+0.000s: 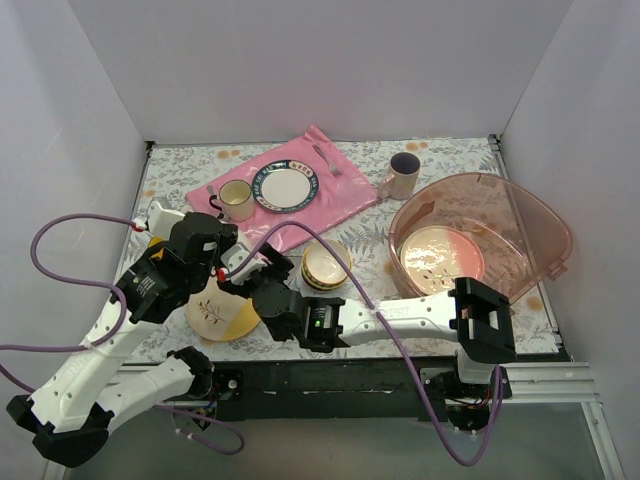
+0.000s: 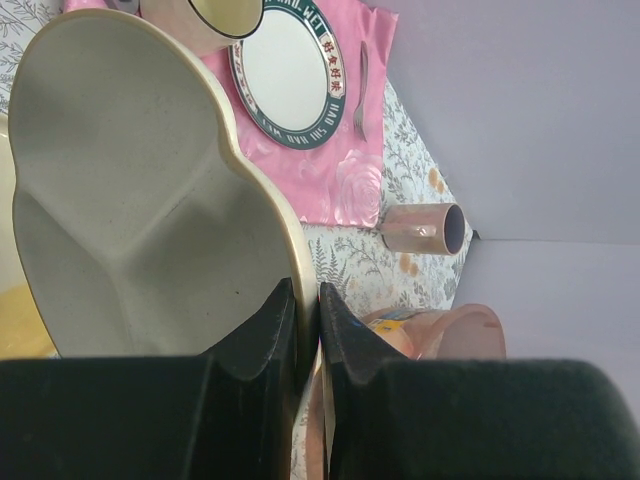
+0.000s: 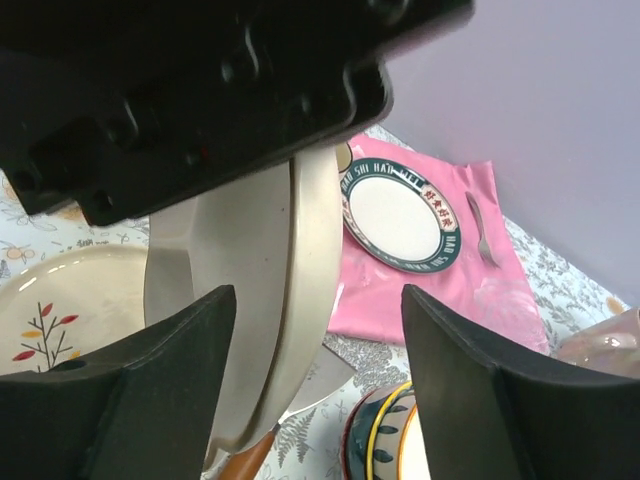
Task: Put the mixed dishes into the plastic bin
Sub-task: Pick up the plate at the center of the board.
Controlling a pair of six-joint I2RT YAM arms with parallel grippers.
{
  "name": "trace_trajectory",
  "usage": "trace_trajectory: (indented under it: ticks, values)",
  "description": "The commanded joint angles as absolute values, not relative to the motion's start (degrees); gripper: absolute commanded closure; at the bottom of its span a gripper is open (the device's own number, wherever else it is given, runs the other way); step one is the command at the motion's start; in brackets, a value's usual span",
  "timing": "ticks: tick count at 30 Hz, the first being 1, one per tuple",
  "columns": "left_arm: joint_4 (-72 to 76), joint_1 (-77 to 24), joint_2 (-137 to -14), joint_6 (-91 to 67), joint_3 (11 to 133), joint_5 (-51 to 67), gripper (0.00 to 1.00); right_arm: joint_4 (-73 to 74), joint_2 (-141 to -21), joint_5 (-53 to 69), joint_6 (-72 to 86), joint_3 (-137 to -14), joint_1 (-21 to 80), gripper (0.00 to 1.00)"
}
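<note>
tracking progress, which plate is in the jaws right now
The cream divided plate, pinched by its rim and held on edge in the left jaws; the others lie flat.

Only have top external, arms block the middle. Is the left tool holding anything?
Observer: Yes, left tool is shut on the rim of the cream divided plate.
Operator: Other arm gripping it too?
Observer: No, right tool is open, fingers straddling that plate's rim, not clamped.
Operator: Anything on the plate?
Observer: No, left wrist view shows its compartments empty.
</note>
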State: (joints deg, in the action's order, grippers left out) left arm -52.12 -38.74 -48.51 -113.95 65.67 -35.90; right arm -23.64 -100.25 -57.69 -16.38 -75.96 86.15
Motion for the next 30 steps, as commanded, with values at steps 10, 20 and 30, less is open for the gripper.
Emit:
trace_trajectory:
  ticks: [10, 20, 30]
  values:
    - [-43.16, -38.94, -44.56, -150.82, 67.24, -39.73, 1.0, -25.84, -99.05, -60.29, -14.86, -73.91, 86.92, 0.99]
    - [-42.54, -38.94, -44.03, -153.02, 64.87, -38.23, 0.74, -25.31, -96.77, -59.33, -15.64, -75.41, 86.31, 0.99]
    - [-43.59, -38.94, -42.8, -152.93, 64.6, -38.67, 0.18, -24.44, -93.61, -58.27, -16.0, -75.67, 83.94, 0.99]
